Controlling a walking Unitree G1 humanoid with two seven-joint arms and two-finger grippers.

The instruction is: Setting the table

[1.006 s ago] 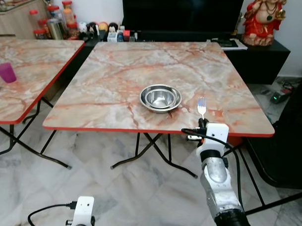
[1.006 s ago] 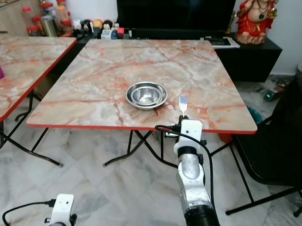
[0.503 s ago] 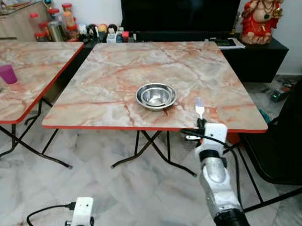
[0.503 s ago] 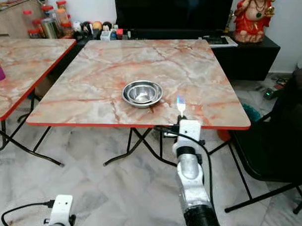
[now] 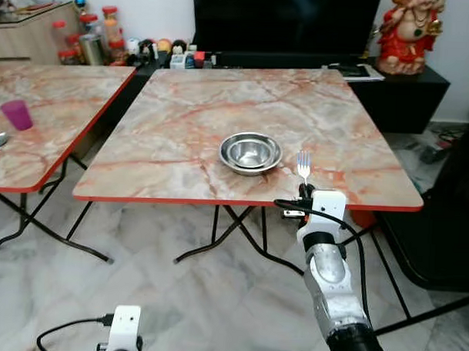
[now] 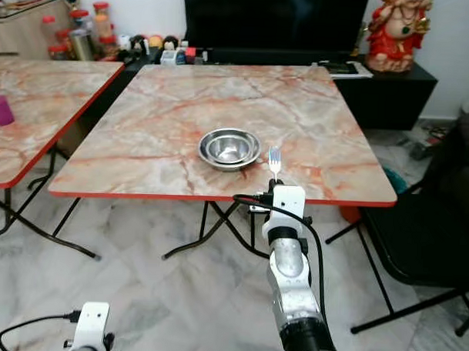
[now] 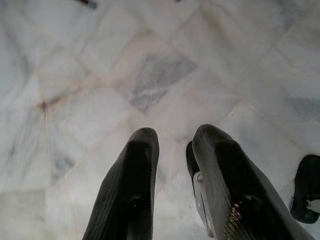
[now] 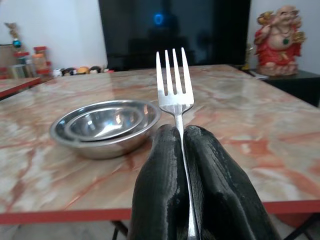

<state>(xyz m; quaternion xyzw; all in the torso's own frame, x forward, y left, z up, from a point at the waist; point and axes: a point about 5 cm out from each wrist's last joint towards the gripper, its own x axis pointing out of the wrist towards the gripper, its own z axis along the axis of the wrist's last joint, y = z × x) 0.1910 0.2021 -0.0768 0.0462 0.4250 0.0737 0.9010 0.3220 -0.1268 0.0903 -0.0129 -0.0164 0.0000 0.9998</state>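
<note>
A: Nearest, our left gripper [image 7: 172,185] hangs low over the marble floor [image 7: 150,75], fingers slightly parted, holding nothing.

B: Next, our right gripper [image 8: 182,145] pinches the fork [image 8: 173,80] upright, tines up, at the table's [image 5: 182,120] near red edge.

A: Beyond it, we see nested steel bowls [image 5: 251,152] on the tabletop, left of the fork.

B: Farthest, a television [image 5: 286,23].

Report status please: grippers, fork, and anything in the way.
Right gripper shut on fork, tines up, at table near edge. Left gripper idle, low over floor. Bowl left of fork; nothing blocks the spot beside it.
</note>
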